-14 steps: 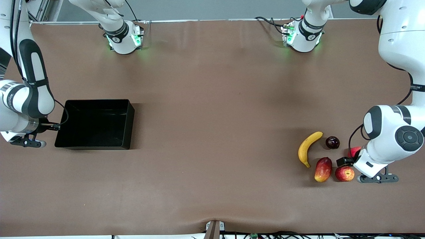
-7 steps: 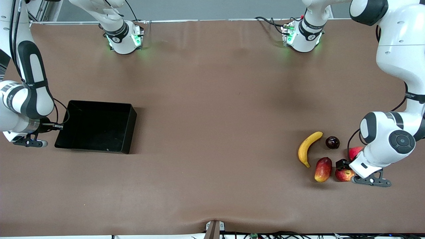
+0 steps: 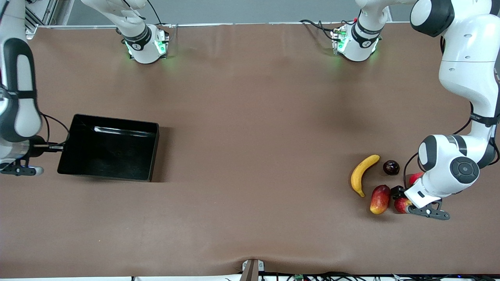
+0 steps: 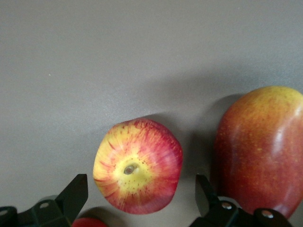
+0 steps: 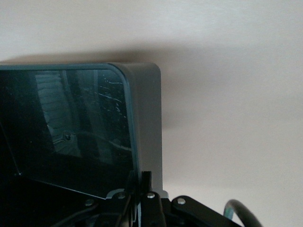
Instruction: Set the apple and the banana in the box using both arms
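- My left pincer (image 4: 137, 198) hangs low over the small round red apple with its yellowish stem patch (image 4: 138, 165), fingers spread wide, one on each side of it, not touching.
- That apple (image 3: 401, 203) sits on the brown counter (image 3: 250, 136) at the left arm's end, just beside an elongated red-yellow mango-like fruit (image 3: 380, 199).
- The curved all-yellow banana (image 3: 362, 174) lies farther from the front camera than the mango-like fruit, near a dark round fruit (image 3: 391, 167).
- My right pincer (image 5: 140, 189) is pressed together, pinching the rim of the glossy black rectangular open-top plastic box (image 3: 109, 147).
- The box is being lifted at the right arm's end, well apart from the fruits.
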`<move>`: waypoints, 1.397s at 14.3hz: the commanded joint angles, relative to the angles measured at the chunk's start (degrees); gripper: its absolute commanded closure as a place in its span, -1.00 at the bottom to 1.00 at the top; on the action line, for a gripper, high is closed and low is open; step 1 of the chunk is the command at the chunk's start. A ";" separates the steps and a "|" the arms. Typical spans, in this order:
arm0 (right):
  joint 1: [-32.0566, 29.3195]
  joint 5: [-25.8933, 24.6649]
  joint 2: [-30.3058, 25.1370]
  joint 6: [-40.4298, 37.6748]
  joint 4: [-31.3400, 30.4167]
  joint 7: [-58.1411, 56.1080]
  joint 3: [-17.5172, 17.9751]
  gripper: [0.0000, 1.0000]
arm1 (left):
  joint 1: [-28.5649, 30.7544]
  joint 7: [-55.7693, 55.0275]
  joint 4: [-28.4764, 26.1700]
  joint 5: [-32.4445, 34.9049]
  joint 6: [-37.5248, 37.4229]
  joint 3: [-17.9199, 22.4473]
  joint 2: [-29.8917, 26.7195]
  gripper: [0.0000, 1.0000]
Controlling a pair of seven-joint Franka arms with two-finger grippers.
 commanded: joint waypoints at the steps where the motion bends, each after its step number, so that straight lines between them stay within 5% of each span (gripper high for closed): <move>1: 1.42 4.07 -2.04 -6.79 2.17 -0.05 0.55 1.00 | 0.32 0.77 1.21 1.20 0.69 -0.30 1.09 -0.66; 4: 4.59 8.29 -3.80 -10.93 1.64 3.10 0.55 1.00 | 0.32 0.77 1.56 1.64 2.71 -0.30 1.26 -0.36; 7: 10.38 8.39 -5.91 -11.99 0.77 13.28 0.55 1.00 | -0.03 0.68 1.65 3.31 3.07 -0.30 0.83 0.53; 9: 15.12 8.65 -6.79 -12.08 0.76 16.29 0.55 1.00 | -0.21 0.50 2.34 3.31 2.72 -0.39 -0.57 0.88; 13: 24.27 11.72 -7.06 -10.42 -0.02 27.72 0.55 1.00 | -0.38 0.16 2.35 3.66 -1.13 -1.09 -4.53 0.88; 16: 27.00 19.89 -7.23 -5.59 -4.59 28.78 0.47 1.00 | -2.22 -0.02 2.09 3.58 -8.59 -1.18 -9.71 0.91; 20: 35.78 20.43 -6.80 5.65 -8.72 37.64 0.47 1.00 | -2.67 -1.85 0.51 2.52 -19.05 -5.04 -15.42 1.00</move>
